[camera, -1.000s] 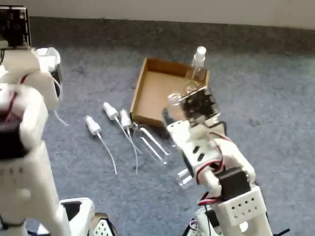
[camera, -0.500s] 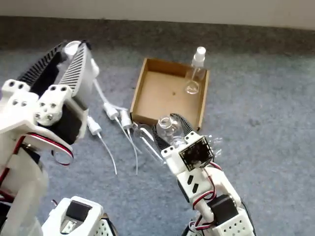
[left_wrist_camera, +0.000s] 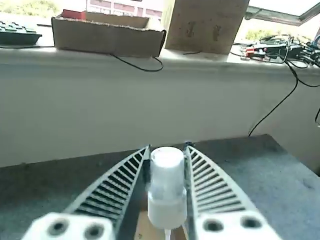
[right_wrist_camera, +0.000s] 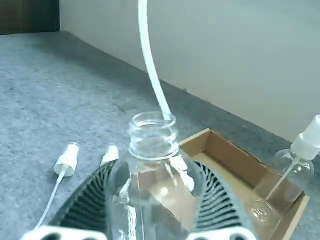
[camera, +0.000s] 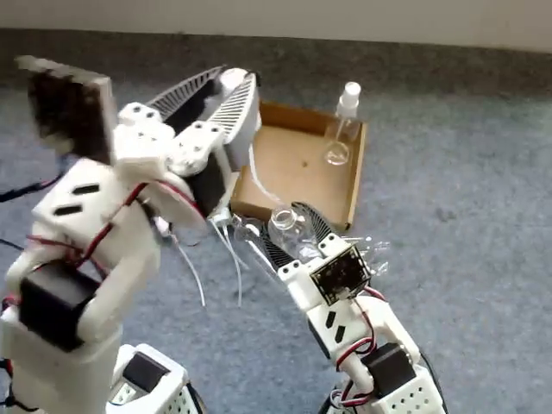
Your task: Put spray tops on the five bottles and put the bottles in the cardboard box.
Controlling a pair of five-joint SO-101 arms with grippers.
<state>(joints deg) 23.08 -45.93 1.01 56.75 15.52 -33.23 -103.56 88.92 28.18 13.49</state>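
My left gripper (camera: 233, 79) (left_wrist_camera: 166, 150) is shut on a white spray top (left_wrist_camera: 166, 185), held up over the near left corner of the cardboard box (camera: 285, 164). Its thin tube (right_wrist_camera: 150, 55) hangs down, and the tube's tip sits at the open mouth of a clear bottle (right_wrist_camera: 152, 165) (camera: 289, 224). My right gripper (camera: 285, 222) (right_wrist_camera: 155, 170) is shut on that bottle, holding it upright just in front of the box. At the box's far right corner stands a bottle with a spray top (camera: 347, 108) (right_wrist_camera: 295, 165).
Loose spray tops (right_wrist_camera: 66, 160) (right_wrist_camera: 110, 155) lie on the grey carpet left of the box, their tubes (camera: 239, 272) trailing toward me, partly behind the left arm. Something clear and glinting (camera: 369, 250) lies on the carpet by the right gripper. The carpet to the right is open.
The left arm has swung right with the spray top, from the far left to above the bottle. The right gripper drew the bottle back from the box, then held still.
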